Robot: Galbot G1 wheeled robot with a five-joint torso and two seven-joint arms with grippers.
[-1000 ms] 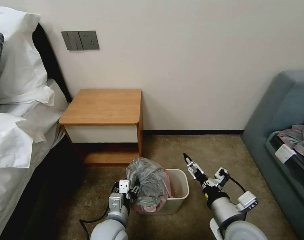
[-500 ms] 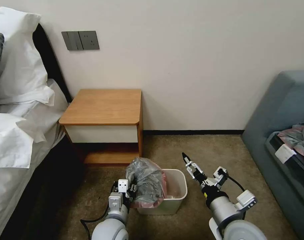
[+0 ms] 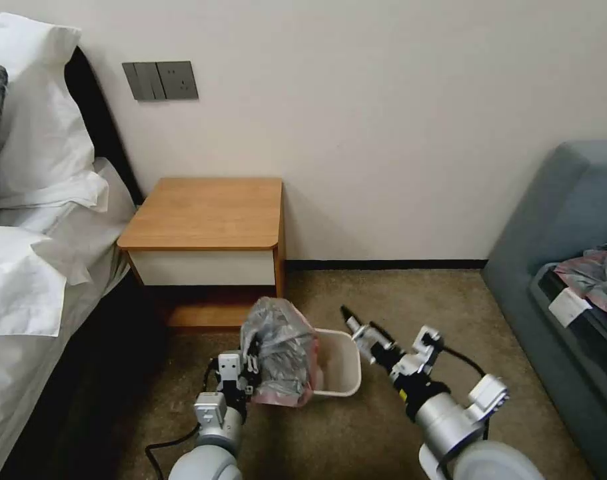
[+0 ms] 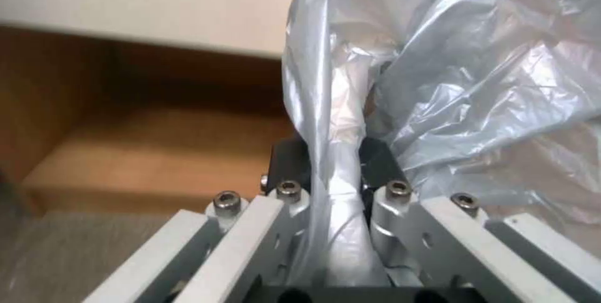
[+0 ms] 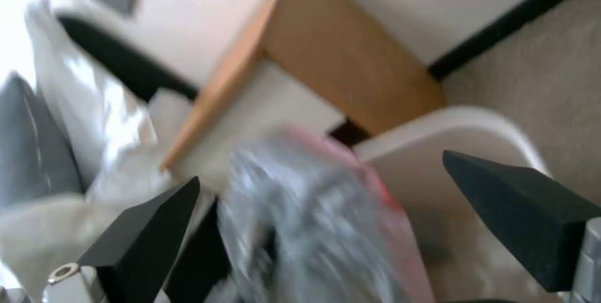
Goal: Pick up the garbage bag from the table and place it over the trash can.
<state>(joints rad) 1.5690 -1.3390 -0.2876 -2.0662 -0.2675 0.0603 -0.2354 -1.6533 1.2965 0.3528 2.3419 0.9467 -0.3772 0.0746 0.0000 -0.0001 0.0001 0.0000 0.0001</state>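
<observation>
Plastic is pinched in the left gripper; its fingers are squeezed tight on a fold of the garbage bag. The bag stands tall, just left of the middle at the bottom of the head view. It bunches over the left side of the trash can. The right gripper is just right of the can with fingers wide apart and nothing in them. The held bag lies to its left, so this one looks near enough to grip it too. The table is above, bare. Two bags, one can, one table, two grippers.
</observation>
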